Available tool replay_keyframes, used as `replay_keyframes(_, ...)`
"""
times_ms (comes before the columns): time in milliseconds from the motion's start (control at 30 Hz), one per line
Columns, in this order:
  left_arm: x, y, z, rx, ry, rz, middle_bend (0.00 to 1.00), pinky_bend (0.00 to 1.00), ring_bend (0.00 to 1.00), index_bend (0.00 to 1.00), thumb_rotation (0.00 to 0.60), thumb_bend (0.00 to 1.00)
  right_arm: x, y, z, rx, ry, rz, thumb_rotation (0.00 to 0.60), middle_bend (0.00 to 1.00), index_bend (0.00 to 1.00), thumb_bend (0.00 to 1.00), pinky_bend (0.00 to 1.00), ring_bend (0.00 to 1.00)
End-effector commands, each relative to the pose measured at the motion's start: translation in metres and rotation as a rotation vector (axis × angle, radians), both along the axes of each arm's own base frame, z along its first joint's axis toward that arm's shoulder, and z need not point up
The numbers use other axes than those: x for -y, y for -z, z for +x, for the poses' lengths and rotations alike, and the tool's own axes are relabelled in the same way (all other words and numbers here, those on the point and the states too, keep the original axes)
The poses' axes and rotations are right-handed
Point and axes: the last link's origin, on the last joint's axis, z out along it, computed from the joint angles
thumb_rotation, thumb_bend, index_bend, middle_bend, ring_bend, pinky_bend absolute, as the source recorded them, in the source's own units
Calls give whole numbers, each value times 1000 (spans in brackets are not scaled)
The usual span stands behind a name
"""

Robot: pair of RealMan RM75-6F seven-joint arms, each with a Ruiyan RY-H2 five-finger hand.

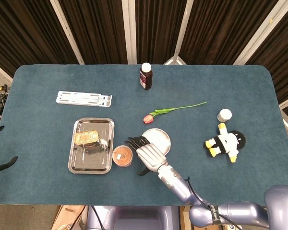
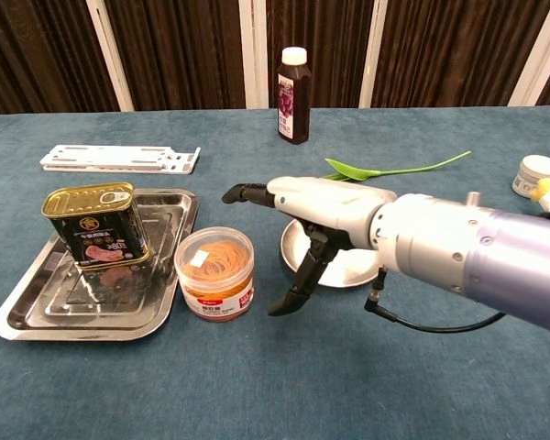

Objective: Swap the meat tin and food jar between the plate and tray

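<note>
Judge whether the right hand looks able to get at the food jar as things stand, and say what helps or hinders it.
Probably yes. The right hand is open beside the food jar, with nothing between them. The jar stands on the cloth, outside the tray.

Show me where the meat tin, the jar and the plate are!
meat tin (image 2: pixel 93 225), chest view, on its front label.
jar (image 2: pixel 215 273), chest view, on its side just under the lid.
plate (image 1: pixel 161 135), head view, on the bare part beside the hand.
</note>
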Motion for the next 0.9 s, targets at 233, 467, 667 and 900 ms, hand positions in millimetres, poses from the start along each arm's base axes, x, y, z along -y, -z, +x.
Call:
replay_keyframes(233,-1,-5,-2,28,-11,31,51,97,0,179,600,141,4,17,8,1,10,-17,600,180,151,43,0,238)
replay_keyframes(467,-2,-5,-3,40,-17,34,51,98,0,183,600,143,2,30,15,-3,2,-9,600,190,165,43,0,257)
replay_keyframes(667,-2,-6,-3,53,-21,43,55,98,0,197,600,155,4,38,23,0,-3,-7,600,226,185,43,0,287)
replay_keyframes(900,-3,-7,-4,64,-30,47,56,100,0,210,600,156,4,48,28,-11,-5,-15,600,346,311,34,0,363)
